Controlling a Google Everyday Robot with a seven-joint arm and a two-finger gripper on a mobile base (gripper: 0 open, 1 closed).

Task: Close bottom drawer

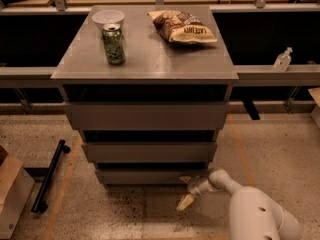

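Note:
The bottom drawer is the lowest and narrowest of three grey-brown drawer fronts in the cabinet. A dark gap shows above its front panel. My gripper is low at the drawer's right front corner, just off the floor. It is open: one finger lies by the panel's lower right edge and the other finger points down and away toward the floor. It holds nothing. My white arm comes in from the lower right.
On the cabinet top stand a green can, a white bowl and a chip bag. A black bar and a cardboard box lie on the floor at left. A small bottle stands on the right ledge.

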